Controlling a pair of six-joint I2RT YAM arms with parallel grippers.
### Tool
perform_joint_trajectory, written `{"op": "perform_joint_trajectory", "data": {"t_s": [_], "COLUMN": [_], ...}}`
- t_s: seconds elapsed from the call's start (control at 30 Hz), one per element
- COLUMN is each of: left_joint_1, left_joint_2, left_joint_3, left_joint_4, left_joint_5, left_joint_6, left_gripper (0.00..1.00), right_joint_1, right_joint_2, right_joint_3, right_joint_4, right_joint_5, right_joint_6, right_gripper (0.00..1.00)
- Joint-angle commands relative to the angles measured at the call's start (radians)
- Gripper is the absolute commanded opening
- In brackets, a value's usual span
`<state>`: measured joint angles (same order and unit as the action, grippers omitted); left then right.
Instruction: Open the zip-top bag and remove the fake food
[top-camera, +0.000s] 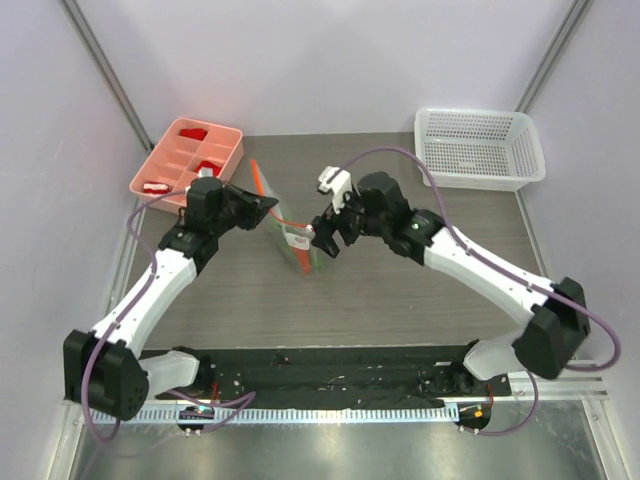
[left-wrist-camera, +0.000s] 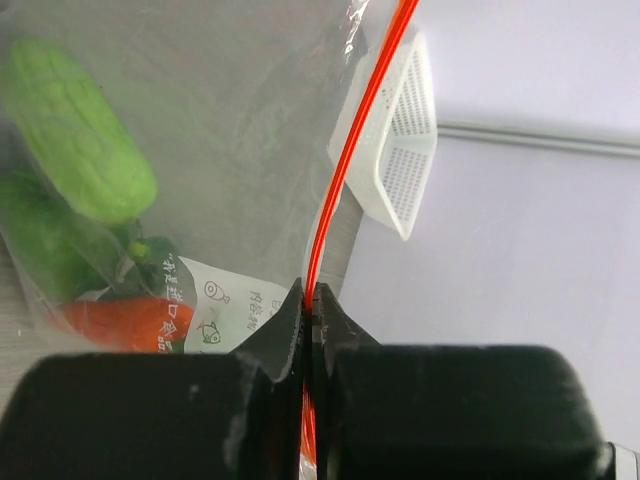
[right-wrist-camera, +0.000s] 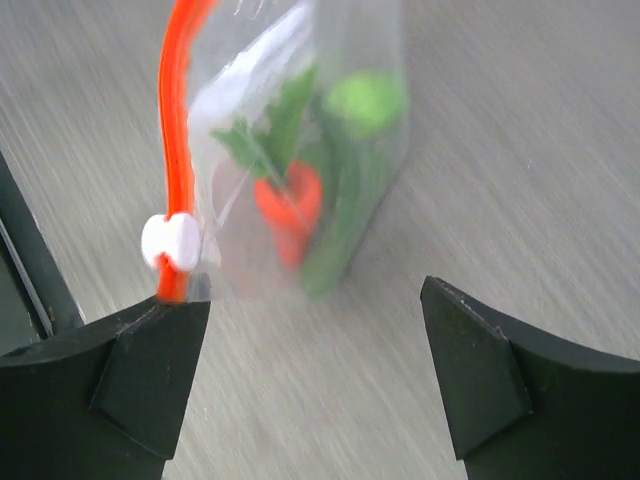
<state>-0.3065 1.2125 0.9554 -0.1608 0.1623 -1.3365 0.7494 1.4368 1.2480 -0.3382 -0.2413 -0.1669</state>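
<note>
The left gripper (left-wrist-camera: 312, 300) is pinched shut on the zip strip (left-wrist-camera: 345, 170) of the zip-top bag (top-camera: 295, 240), which hangs above the table (top-camera: 400, 300) with the fake food (right-wrist-camera: 290, 205) inside; it should hold firm there; the right gripper (right-wrist-camera: 310, 300), wide open and empty, should close squarely on the white slider (right-wrist-camera: 170, 242) beside it and pull along the strip.

**Lighting:** bright, even and diffuse, from above; pale lilac cast on the walls (top-camera: 330, 60).
**Shadows:** soft and faint on the desk (top-camera: 400, 290) beneath the arms (top-camera: 150, 290).
**Glare:** dull sheen on the metal sill (top-camera: 330, 455) at the near edge; pale highlights on the zip-top bag (left-wrist-camera: 230, 120) film in the left wrist view.
**Top view:** sharp throughout; the posts (top-camera: 97, 52) splay toward the corners.
**Left wrist view:** left claw (left-wrist-camera: 312, 300) near-black, surface detail lost.
**Right wrist view:** fake food (right-wrist-camera: 300, 190) and bag blurred; right claw (right-wrist-camera: 315, 300) underexposed, edges crisp.
</note>
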Motion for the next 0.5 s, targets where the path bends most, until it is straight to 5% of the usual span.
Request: {"op": "perform_joint_trajectory", "data": {"t_s": [0.0, 0.23, 0.47], "left_joint_1": [0.001, 0.001, 0.001], "left_joint_2": [-0.100, -0.136, -0.154], "left_joint_3": [-0.044, -0.066, -0.093], "left_joint_4": [0.011, 0.010, 0.040], "left_joint_5": [-0.090, -0.066, -0.061], "left_joint_6": [-0.095, -0.153, -0.173], "left_gripper": [0.00, 0.00, 0.00], "right_joint_1": [-0.005, -0.018, -0.018], "right_joint_2": [-0.140, -0.173, -0.115], "right_joint_3": [-0.204, -0.404, -0.410], "right_joint_4": [0.458, 0.807, 0.918], "right_joint_5": [0.005, -0.211, -0.277], "right_joint_6": [0.165, 0.300, 0.400], "right_gripper": [0.90, 0.53, 0.47]}}
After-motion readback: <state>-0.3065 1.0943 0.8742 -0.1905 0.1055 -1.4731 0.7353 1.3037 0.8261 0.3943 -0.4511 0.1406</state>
